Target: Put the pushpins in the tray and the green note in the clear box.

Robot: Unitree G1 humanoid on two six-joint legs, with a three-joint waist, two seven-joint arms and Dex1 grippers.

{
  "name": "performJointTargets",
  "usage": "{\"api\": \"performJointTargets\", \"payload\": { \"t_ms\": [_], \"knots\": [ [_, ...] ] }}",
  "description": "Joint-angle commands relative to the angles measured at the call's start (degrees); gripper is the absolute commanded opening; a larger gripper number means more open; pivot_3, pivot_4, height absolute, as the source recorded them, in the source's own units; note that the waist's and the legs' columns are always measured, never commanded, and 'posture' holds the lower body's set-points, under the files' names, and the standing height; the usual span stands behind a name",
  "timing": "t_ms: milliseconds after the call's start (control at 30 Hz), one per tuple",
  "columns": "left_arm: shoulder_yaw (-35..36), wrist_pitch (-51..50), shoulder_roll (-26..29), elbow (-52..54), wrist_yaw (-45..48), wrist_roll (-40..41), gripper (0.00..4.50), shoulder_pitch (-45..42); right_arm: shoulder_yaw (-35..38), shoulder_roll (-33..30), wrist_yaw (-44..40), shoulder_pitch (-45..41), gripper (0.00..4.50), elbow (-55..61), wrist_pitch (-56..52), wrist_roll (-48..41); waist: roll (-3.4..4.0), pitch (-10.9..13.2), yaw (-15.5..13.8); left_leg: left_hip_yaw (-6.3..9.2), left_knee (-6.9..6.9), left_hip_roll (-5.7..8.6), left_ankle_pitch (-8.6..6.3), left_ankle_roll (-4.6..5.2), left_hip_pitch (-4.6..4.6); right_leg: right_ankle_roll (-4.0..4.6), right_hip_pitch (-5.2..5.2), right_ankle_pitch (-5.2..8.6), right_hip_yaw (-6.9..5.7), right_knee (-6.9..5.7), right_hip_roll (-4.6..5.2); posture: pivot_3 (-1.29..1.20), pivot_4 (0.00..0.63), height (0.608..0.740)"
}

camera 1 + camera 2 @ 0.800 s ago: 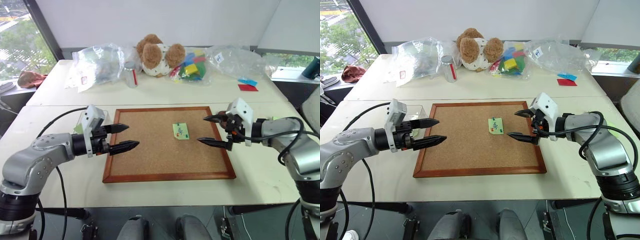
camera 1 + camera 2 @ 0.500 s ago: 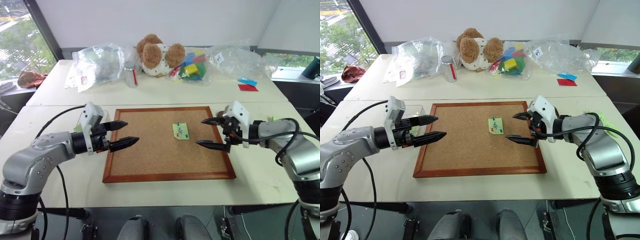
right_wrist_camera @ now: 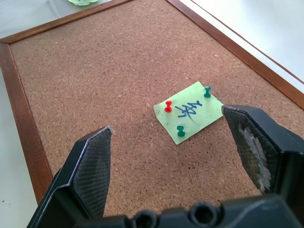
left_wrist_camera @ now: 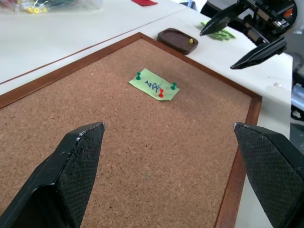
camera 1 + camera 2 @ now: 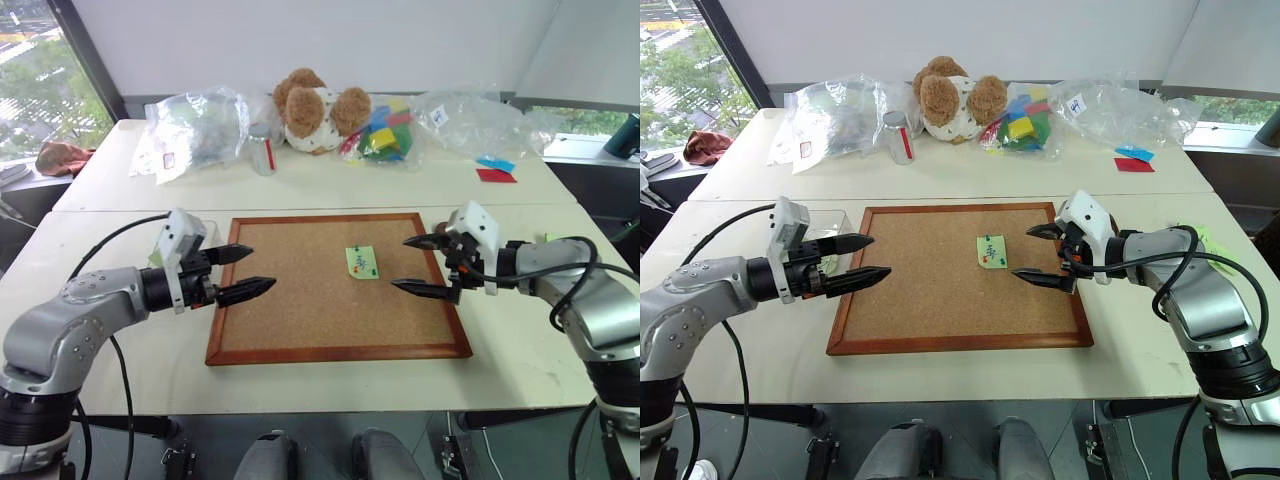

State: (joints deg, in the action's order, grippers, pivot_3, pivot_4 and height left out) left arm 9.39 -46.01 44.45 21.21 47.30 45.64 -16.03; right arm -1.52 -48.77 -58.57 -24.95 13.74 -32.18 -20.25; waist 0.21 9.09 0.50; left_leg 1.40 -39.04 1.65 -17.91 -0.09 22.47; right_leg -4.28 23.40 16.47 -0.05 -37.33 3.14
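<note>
Both claws, left claw [image 5: 243, 272] and right claw [image 5: 418, 265], hover spread apart at nine and three o'clock of the pinned green note [image 5: 361, 262].

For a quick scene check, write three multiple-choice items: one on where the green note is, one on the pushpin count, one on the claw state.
1. Where is the green note?
A. in the clear box
B. on the corkboard
C. in the tray

2. How many pushpins hold it?
A. one
B. three
C. five

3. How is the right claw?
A. open, holding nothing
B. shut on the note
C. shut on a pin

Key: B, it lies flat on the cork; B, one red and two green show; A, its fingers stand wide apart beside the note.
</note>
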Motion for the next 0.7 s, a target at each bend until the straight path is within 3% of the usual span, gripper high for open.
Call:
{"api": "performJointTargets", "payload": {
  "t_ms": [33,133,233,467,600,700],
  "knots": [
    [-1.6,1.9,-0.3,1.9,0.3,-1.8,4.44,0.1,0.9,-0.1,0.5,-0.7,4.08,1.1,0.7,0.0,0.00,0.0,0.0,0.00,0.00,0.00,0.00,0.00,0.00,0.00,0.00,0.00,0.00,0.00,0.00,0.00,0.150,0.740],
    [-4.2,4.0,-1.9,0.7,-0.3,-4.7,4.44,-0.2,0.9,-0.1,0.6,-0.5,4.08,1.2,0.9,0.1,0.00,0.0,0.0,0.00,0.00,0.00,0.00,0.01,0.00,0.00,-0.01,0.00,0.00,0.00,0.00,0.00,0.150,0.740],
    [-7.3,7.3,-3.8,-1.3,-0.5,-9.0,3.62,-0.1,0.5,0.1,0.9,-0.5,4.08,1.2,1.2,0.5,0.00,0.0,0.0,0.00,0.00,0.00,0.00,0.01,0.00,0.00,-0.01,0.00,0.00,0.00,0.00,0.00,0.150,0.740],
    [-13.8,14.5,-10.7,-8.0,-2.4,-17.4,0.10,-1.0,-0.9,2.4,2.1,-2.3,4.08,0.0,1.5,1.5,0.00,0.0,0.0,0.00,0.00,0.00,0.00,0.00,0.00,0.00,-0.01,0.00,0.00,-0.01,0.00,0.00,0.150,0.740],
    [-17.3,18.5,-13.6,-12.8,-2.8,-22.8,0.04,-3.0,-2.9,5.1,4.9,-4.7,4.08,-2.3,0.7,3.5,0.00,0.0,0.0,-0.01,-0.05,0.00,0.00,0.00,0.00,-0.01,-0.01,0.00,-0.01,-0.05,-0.01,0.00,0.150,0.740],
    [-20.0,21.3,-16.7,-18.3,-4.4,-27.0,0.04,-5.1,-6.0,11.7,12.7,-9.4,4.08,-8.6,-2.2,7.5,-0.01,0.0,0.2,-0.02,-0.05,0.00,0.08,-0.14,-0.01,-0.01,0.02,0.00,-0.01,-0.08,-0.03,0.00,0.150,0.740]
  ]
}}
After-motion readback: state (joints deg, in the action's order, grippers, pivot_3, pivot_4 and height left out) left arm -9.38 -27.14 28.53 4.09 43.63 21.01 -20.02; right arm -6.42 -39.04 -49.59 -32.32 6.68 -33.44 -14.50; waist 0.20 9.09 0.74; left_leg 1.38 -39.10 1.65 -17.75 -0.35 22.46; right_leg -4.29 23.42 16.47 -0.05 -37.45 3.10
